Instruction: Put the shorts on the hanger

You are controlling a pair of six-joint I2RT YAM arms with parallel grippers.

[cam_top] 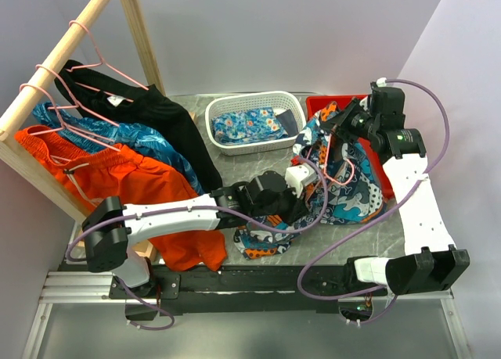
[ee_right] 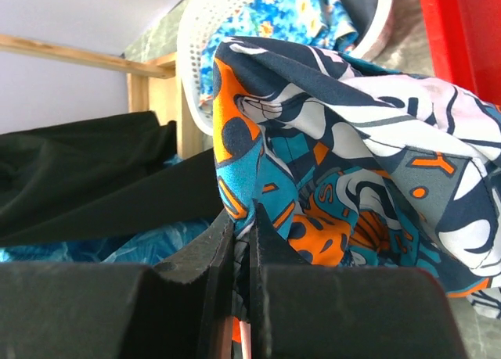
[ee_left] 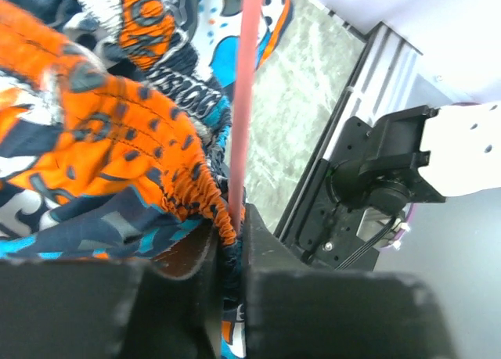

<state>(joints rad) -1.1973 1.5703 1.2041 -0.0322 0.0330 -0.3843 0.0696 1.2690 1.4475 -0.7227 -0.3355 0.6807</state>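
The patterned shorts (cam_top: 344, 195) are seen heaped on the table (cam_top: 235, 159) toward 3 o'clock in the top view, partly lifted off the grey surface and spilling down toward 5 o'clock. The pink wire hanger (cam_top: 349, 171) is threaded among their folds, only loops of it being visible there. The left gripper (cam_top: 311, 188) is reached in from 9 o'clock; in its wrist view the left gripper (ee_left: 231, 242) is shown pressed together, with the hanger (ee_left: 249, 101) and the orange gathered waistband of the shorts (ee_left: 117, 140) pinched between its pads. The right gripper (cam_top: 330, 128) is brought in from 1 o'clock above the heap; in its own view the right gripper (ee_right: 243, 249) is closed on a fold of the shorts (ee_right: 352, 187), the fabric being drawn up out of the jaws toward 1 o'clock. A white basket (cam_top: 291, 102) holding a blue floral cloth (cam_top: 246, 126) is set at 12 o'clock, just beside the shorts, and a red tray (cam_top: 319, 103) is partly covered by them at 2 o'clock. At 9 to 10 o'clock a wooden rack (cam_top: 63, 54) is hung with a black garment (cam_top: 156, 113), blue leafy shorts (cam_top: 141, 138) and orange shorts (cam_top: 117, 179).
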